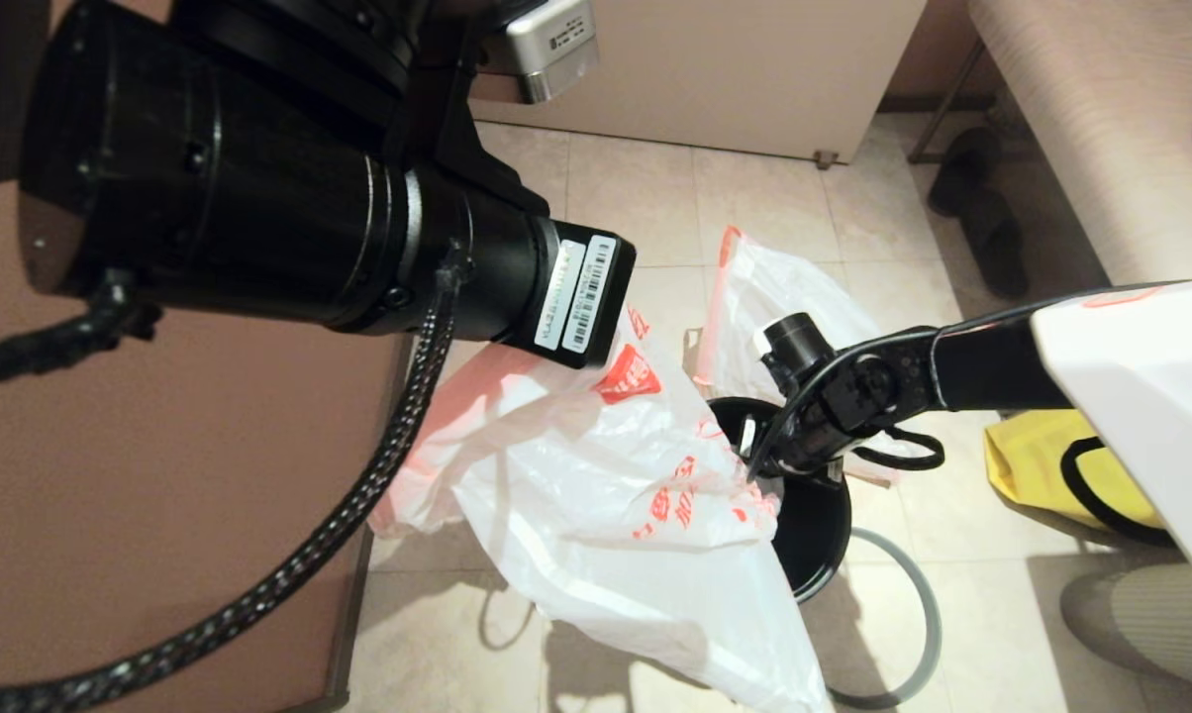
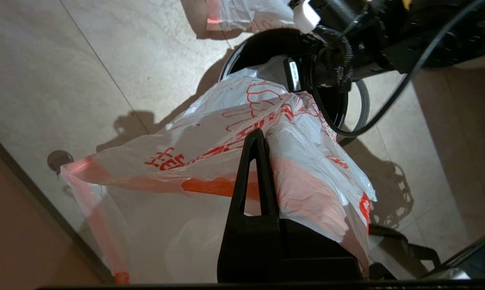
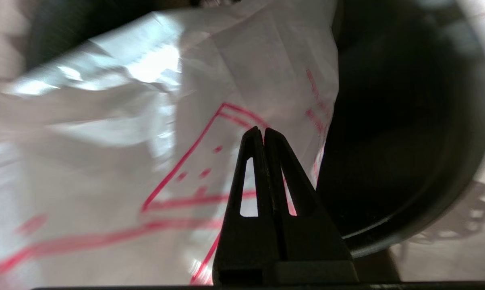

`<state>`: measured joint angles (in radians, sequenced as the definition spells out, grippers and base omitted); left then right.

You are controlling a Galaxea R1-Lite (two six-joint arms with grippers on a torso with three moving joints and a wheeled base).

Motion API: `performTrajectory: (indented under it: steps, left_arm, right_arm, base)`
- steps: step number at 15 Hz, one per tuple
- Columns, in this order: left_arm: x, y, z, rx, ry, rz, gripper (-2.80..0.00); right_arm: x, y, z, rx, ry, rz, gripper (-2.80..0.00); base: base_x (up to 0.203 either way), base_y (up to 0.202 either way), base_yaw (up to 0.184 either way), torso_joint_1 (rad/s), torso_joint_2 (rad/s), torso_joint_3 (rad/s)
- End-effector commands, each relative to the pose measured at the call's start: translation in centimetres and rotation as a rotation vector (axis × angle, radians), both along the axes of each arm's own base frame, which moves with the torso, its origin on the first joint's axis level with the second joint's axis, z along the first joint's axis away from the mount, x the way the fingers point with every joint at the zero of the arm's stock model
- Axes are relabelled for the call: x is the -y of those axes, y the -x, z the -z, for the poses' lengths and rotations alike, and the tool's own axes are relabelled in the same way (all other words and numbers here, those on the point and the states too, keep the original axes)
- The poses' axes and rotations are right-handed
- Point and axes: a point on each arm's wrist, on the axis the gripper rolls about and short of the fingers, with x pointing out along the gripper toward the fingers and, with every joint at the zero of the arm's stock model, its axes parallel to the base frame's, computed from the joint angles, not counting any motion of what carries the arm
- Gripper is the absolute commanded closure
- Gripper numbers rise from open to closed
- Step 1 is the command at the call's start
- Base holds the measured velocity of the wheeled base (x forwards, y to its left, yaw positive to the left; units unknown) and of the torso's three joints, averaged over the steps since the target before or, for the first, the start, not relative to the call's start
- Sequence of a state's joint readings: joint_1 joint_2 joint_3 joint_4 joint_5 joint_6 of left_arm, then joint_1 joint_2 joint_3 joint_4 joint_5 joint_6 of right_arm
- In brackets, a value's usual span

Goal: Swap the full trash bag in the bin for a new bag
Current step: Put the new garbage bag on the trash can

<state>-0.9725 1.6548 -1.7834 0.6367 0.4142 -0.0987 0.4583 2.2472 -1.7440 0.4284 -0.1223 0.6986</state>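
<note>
left gripper (image 2: 262, 137) clamped on the new bag (image 1: 596, 465), right gripper (image 3: 262, 135) closed, the bin (image 1: 814, 535) half hidden

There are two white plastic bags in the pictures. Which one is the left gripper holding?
The new bag, the thin one printed with orange-red hands and text, draped toward the bin. The left gripper is shut on it. The other bag lies behind the bin, untouched.

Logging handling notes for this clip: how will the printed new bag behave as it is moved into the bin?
The new bag looks floppy: it sags and creases from the left tool. It is probably very light, being thin and translucent. Its glossy film may slip and bunch at the bin.
</note>
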Motion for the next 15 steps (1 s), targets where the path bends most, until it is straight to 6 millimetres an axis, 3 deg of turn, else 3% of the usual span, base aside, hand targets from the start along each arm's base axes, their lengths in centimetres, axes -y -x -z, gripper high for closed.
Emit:
performTrajectory:
  steps: [1, 3, 6, 9, 12, 15]
  left_arm:
    - [1.2, -1.3, 0.6, 0.006, 0.016, -0.004, 0.00]
    - [2.2, -2.6, 0.9, 0.034, 0.048, -0.016, 0.00]
    - [3.8, -4.6, 2.0, 0.052, 0.052, -0.032, 0.00]
    - [4.6, -7.5, 3.0, 0.090, 0.035, -0.067, 0.00]
    - [4.6, -10.9, 2.9, 0.164, 0.043, -0.124, 0.00]
    - [4.7, -12.6, 3.0, 0.237, 0.053, -0.141, 0.00]
  right_arm:
    - [2.5, 2.3, -6.2, 0.124, -0.098, 0.032, 0.00]
    - [4.8, 5.5, -9.3, 0.165, -0.153, 0.036, 0.00]
    - [8.5, 10.2, -9.8, 0.134, -0.164, 0.030, 0.00]
    - [11.3, 13.6, -8.6, 0.040, -0.133, -0.006, 0.00]
    - [12.1, 16.2, -7.0, -0.037, -0.086, -0.058, 0.00]
    - [11.9, 17.0, -6.3, -0.068, -0.093, -0.094, 0.00]
  base:
    - [0.000, 0.000, 0.000, 0.000, 0.00, 0.000]
    - [0.000, 0.000, 0.000, 0.000, 0.00, 0.000]
    - [0.000, 0.000, 0.000, 0.000, 0.00, 0.000]
    - [0.000, 0.000, 0.000, 0.000, 0.00, 0.000]
    - [0.000, 0.000, 0.000, 0.000, 0.00, 0.000]
    - [0.000, 0.000, 0.000, 0.000, 0.00, 0.000]
